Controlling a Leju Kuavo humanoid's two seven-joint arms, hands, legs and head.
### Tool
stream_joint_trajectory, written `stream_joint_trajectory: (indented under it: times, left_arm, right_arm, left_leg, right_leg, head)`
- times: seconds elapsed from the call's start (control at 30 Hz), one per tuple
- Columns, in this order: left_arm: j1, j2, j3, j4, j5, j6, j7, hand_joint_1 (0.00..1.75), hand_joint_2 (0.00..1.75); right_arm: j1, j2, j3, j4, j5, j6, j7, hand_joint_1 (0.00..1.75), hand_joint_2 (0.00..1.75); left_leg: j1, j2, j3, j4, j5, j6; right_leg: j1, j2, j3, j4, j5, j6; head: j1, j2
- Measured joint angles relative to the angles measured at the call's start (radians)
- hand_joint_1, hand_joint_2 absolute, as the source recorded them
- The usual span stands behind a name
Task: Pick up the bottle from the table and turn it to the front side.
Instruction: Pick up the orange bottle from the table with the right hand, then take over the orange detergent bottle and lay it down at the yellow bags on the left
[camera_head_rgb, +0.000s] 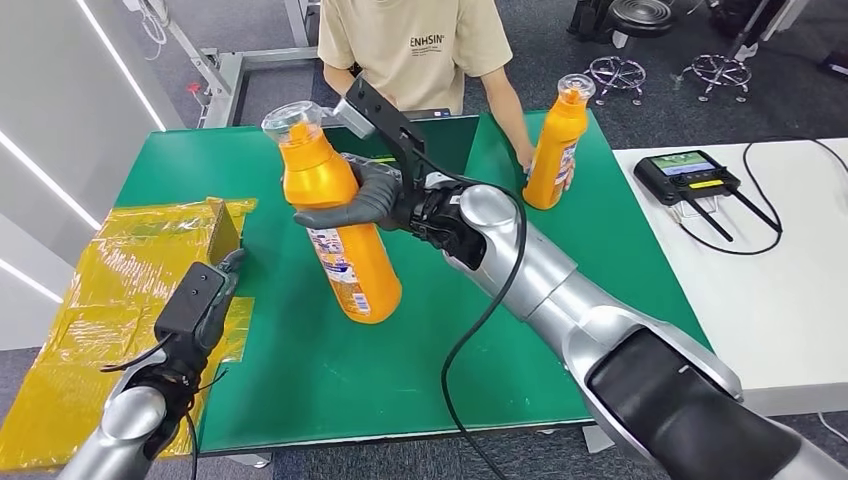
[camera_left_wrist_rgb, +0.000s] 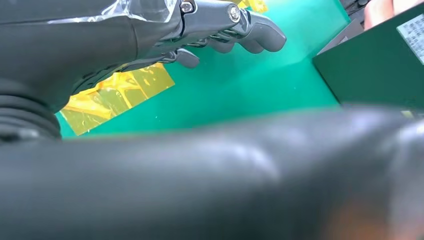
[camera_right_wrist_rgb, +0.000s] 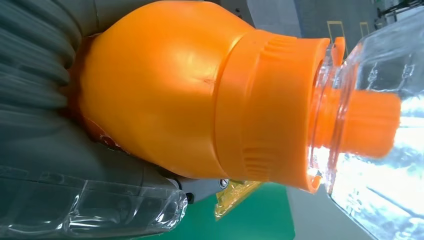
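Green mat-covered surface in a lab space, grey floor behind, a white table off to the right carrying a black handheld controller with a small screen and its cable. Right hand has its fingers wrapped around the upper body of a tall orange plastic bottle with a clear cap over an orange spout; bottle is tilted, top leaning toward the far left, printed label visible on its lower half, base close over the mat (can't tell if it touches). Right wrist view shows the same bottle close up: orange shoulder, ribbed collar and clear cap, with the right hand pressed against the body. Left hand sits low at the near-left edge of the surface, holding nothing, next to crinkled yellow plastic film; in the left wrist view its fingers are loosely curled above the green mat, not closed on anything. A person in a beige T-shirt stands at the far side, one hand on a second orange bottle standing upright at the far right of the mat.
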Motion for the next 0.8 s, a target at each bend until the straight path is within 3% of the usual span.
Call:
stream_joint_trajectory:
  times: [0.43,0.8]
  left_arm:
    - [0.011,-0.017,-0.003,-0.044,0.039,0.005,0.001,0.0,0.0]
    - [-0.022,-0.143,-0.121,-0.059,0.118,0.033,-0.005,0.0,0.0]
  right_arm:
    - [0.003,-0.002,-0.006,0.009,0.029,0.022,-0.045,1.75,1.75]
    - [-0.021,0.044,-0.03,0.108,-0.026,0.01,-0.094,1.75,1.75]
  left_leg:
    - [0.0,0.0,0.0,0.0,0.0,0.0]
    - [-0.001,0.0,0.0,0.001,0.0,0.0]
  right_leg:
    - [0.0,0.0,0.0,0.0,0.0,0.0]
    - [-0.001,0.0,0.0,0.0,0.0,0.0]
  head:
    - [0.0,0.0]
    - [0.0,0.0]
